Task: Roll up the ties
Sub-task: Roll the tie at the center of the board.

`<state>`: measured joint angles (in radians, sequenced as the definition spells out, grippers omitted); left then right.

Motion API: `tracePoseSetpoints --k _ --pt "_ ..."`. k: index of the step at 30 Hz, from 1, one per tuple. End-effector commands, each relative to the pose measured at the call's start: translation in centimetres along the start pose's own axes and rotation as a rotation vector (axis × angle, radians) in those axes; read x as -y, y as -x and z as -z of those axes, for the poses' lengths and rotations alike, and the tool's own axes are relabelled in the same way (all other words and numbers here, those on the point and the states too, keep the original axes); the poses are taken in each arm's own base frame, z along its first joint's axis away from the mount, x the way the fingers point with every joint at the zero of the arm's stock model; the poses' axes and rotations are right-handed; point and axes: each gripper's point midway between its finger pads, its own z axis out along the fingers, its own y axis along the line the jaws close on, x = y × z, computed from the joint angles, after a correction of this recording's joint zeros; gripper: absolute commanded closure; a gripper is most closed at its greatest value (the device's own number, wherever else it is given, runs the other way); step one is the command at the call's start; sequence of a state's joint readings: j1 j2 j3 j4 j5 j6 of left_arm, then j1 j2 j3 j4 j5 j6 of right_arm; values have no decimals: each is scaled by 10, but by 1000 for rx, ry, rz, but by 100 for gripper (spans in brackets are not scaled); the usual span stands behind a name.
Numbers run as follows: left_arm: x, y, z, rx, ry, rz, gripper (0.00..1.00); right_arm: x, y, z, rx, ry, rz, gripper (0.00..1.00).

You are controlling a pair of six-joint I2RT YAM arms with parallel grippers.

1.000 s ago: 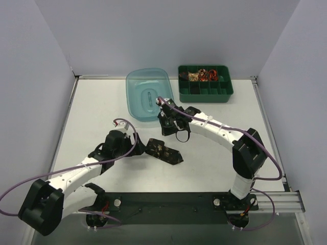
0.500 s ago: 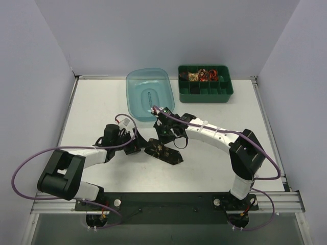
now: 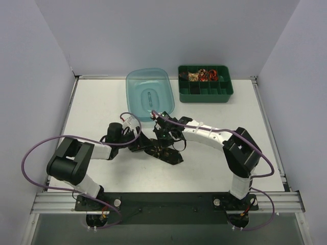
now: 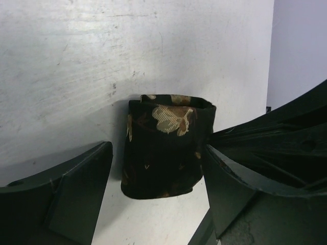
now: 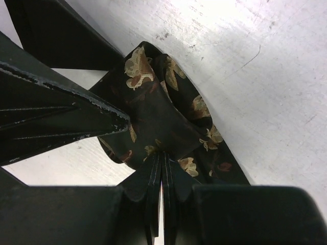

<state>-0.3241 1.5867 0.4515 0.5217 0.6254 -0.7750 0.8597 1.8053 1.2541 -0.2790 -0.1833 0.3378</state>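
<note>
black tie (image 4: 163,153) (gold flowers), right claw (image 5: 162,161) pinching

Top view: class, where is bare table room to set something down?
Bare: left of the translucent teal plastic tub; between green plastic compartment tray and right arm. Crowded: centre, left gripper and right gripper at the black floral fabric tie.

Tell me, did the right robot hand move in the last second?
Yes. The right gripper came down the picture, away from the blue tub and onto the tie.
</note>
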Motion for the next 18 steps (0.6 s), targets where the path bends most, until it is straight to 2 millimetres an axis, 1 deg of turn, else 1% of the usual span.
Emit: tracePoseSetpoints --k 1,6,11,14,18 --pt "-15 -13 -11 -37 28 4 23 -2 -11 -7 -33 1 -4 100" --pt "-12 -19 -20 -46 -2 9 29 -1 -17 -9 -45 -3 -6 100" --pt "-2 -22 -24 -45 -48 0 34 1 -22 -11 -58 -11 -9 100" --pt "6 -22 -26 -43 -80 -9 39 3 -24 -13 -64 -18 -12 100" --pt "18 -26 -30 -57 -119 -15 51 4 -27 -15 -74 -22 -13 100"
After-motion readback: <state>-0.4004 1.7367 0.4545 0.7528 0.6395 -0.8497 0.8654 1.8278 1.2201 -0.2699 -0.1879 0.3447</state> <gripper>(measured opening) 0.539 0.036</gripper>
